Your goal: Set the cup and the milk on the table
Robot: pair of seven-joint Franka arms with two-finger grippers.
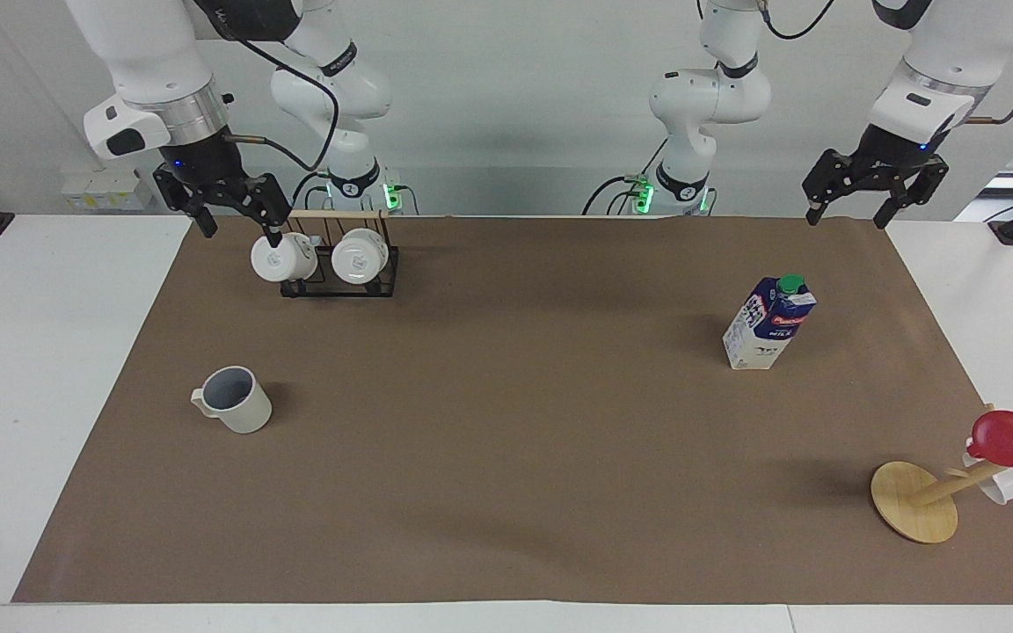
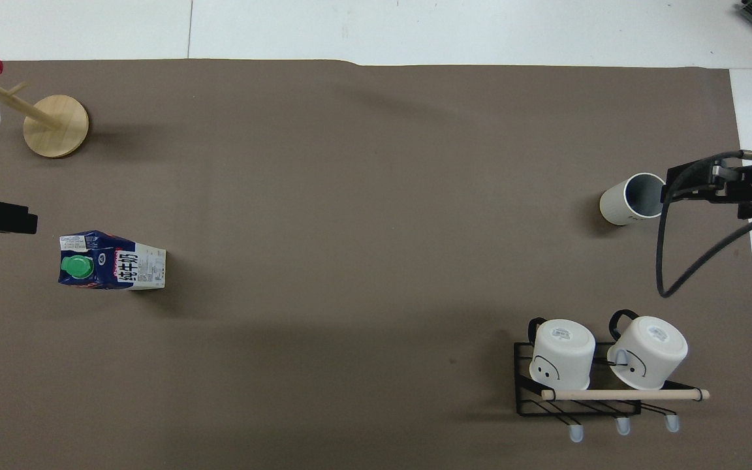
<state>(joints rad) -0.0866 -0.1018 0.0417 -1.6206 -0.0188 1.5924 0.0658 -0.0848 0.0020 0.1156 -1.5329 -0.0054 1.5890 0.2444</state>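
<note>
Cup standing upright on the brown paper of the table at the facing view's lower left, milk upright at centre right: both apparently already set down, well apart. Right gripper raised at upper left high above the table near the cup, fingers spread and empty. Left gripper up at upper right, likewise spread and empty, presumably clear after release.
</note>
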